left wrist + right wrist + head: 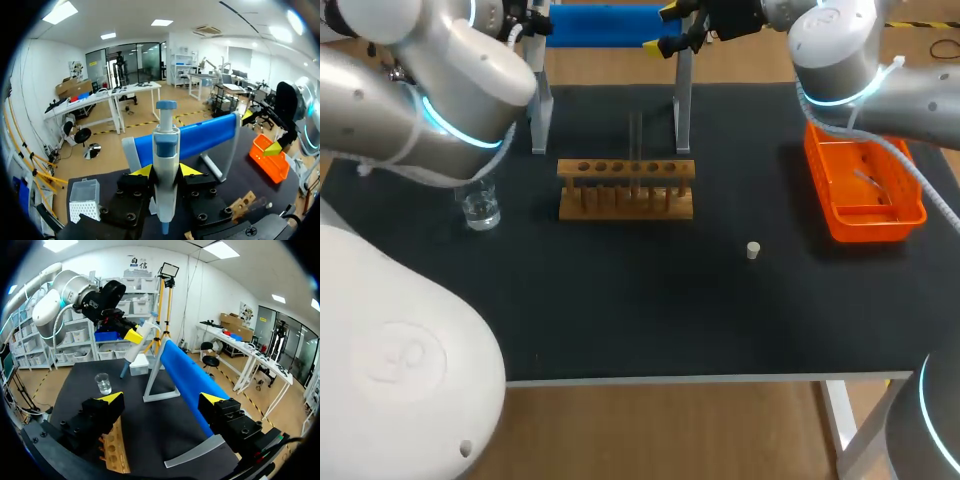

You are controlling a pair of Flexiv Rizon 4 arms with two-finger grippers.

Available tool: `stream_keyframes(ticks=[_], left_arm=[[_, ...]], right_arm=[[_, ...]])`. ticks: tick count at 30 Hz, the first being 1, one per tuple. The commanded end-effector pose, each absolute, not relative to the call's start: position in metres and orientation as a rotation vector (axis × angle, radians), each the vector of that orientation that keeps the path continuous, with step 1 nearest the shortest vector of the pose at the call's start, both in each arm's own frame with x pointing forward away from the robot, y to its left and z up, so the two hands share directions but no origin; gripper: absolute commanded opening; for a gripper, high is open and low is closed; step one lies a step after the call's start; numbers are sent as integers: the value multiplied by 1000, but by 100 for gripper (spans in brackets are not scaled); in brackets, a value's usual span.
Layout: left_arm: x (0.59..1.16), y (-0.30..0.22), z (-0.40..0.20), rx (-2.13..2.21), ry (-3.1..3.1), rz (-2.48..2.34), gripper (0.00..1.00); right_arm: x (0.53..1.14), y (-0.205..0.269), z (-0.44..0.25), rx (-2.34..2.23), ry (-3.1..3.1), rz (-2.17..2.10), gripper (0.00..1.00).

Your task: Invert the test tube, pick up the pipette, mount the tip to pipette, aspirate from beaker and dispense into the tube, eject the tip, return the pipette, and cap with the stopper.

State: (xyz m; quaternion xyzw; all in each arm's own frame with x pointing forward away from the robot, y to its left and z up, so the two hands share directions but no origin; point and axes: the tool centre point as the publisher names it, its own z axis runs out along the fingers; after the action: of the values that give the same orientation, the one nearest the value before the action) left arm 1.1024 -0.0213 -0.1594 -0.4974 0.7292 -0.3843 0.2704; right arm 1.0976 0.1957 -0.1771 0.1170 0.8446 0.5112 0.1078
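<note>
Holding pipette (165,145) upright between left fingers (141,171), both touching; keeping right fingers (112,399) wide apart above desk (150,427).

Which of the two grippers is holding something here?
The left gripper: it clamps the blue-and-white pipette from both sides. The right gripper stands open with nothing in it.

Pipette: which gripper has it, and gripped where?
Left gripper is shut on the pipette, fingers on its white body just below the blue collar. Right gripper is open and holds nothing.
</note>
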Motion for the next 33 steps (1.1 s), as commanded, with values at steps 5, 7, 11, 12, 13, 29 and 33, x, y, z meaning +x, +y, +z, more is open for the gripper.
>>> stream_keyframes(ticks=[5, 7, 11, 12, 13, 29, 33], left_arm=[[1109, -25, -158, -1443, 1923, -907, 0], [1111, -25, -158, -1463, 1907, -898, 0], [1115, -28, -159, -1483, 1889, -887, 0], [1117, -29, -159, -1487, 1885, -889, 0], [1118, -30, -159, -1493, 1880, -885, 0], [1133, -38, -168, -1582, 1842, -830, 0], [1137, -40, -171, -1595, 1841, -813, 0]], right_arm=[[1099, 195, -176, 343, 2491, 1502, 100], [1099, 195, -176, 343, 2491, 1502, 100], [1099, 195, -176, 343, 2491, 1502, 100], [1099, 195, -176, 343, 2491, 1502, 100], [1099, 195, -176, 343, 2491, 1502, 100], [1099, 195, -176, 343, 2491, 1502, 100], [1099, 195, -176, 343, 2491, 1502, 100]])
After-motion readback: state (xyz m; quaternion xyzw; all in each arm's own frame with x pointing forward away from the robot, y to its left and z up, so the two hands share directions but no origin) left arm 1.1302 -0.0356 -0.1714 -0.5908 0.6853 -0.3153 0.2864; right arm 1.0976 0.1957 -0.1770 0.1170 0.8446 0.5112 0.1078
